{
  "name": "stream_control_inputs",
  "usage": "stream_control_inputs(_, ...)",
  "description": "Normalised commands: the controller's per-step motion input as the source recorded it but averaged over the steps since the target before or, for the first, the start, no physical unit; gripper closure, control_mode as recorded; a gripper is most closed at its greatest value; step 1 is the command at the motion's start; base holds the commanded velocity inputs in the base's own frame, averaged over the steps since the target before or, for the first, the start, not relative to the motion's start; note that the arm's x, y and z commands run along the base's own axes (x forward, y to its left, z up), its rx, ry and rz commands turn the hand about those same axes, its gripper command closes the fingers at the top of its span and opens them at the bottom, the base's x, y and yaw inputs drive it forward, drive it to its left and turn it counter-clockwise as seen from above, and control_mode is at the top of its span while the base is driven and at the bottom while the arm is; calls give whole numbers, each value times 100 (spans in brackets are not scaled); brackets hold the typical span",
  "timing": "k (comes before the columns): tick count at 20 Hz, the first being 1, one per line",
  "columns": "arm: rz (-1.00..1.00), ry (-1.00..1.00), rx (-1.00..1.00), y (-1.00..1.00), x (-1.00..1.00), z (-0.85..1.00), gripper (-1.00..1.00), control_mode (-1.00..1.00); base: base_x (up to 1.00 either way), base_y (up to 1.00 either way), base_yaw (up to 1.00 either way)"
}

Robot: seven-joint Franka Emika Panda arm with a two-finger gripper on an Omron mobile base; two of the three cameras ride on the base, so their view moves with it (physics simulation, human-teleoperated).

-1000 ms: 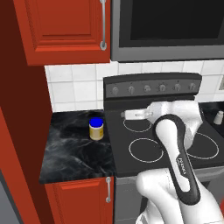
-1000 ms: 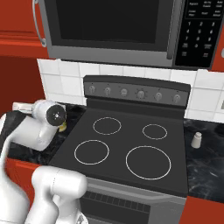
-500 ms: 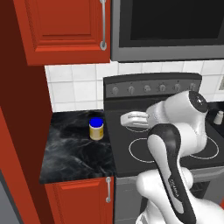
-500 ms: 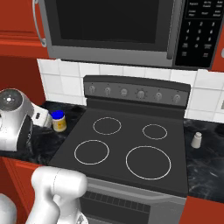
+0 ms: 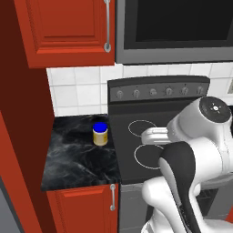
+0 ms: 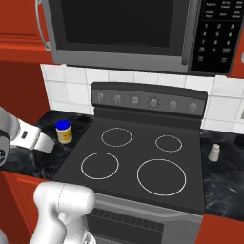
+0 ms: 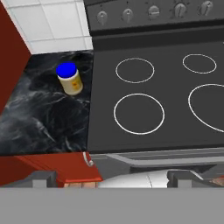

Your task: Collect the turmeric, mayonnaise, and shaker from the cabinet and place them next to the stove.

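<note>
The mayonnaise (image 5: 100, 134) (image 6: 64, 132) (image 7: 70, 78), a cream-yellow jar with a blue lid, stands upright on the black marble counter (image 5: 73, 157) just left of the stove (image 5: 136, 111) (image 6: 138, 152) (image 7: 175, 109). On the counter right of the stove stands the small pale shaker (image 6: 214, 152). The red cabinet (image 5: 68, 32) hangs above the left counter with its door shut. The turmeric is out of view. My gripper (image 7: 111, 179) is open and empty, hovering above the stove's front edge and looking down at the burners, well clear of the jar.
A black microwave (image 6: 124, 28) hangs over the stove. White tiles (image 5: 77, 91) back the counter. A tall red panel (image 5: 20, 150) walls off the left counter's left side. A red base door with a silver handle (image 5: 112, 196) sits below the counter. My white arm (image 5: 195, 145) covers the stove's right half.
The arm has come down and to the right, so the hand now sits over the stove's front. The mayonnaise stays standing where it was. The jaws remain open.
</note>
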Motion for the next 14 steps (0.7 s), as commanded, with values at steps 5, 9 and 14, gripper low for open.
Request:
stream_control_inputs(5,-5,0,-4,-9,-16,-4,-100,-100,0,0,0)
stream_control_inputs(9,-1,-2,0,-9,-10,0,-100,-100,0,0,0)
stream_control_inputs(14,-20,-4,1,-18,-36,0,-100,-100,0,0,0)
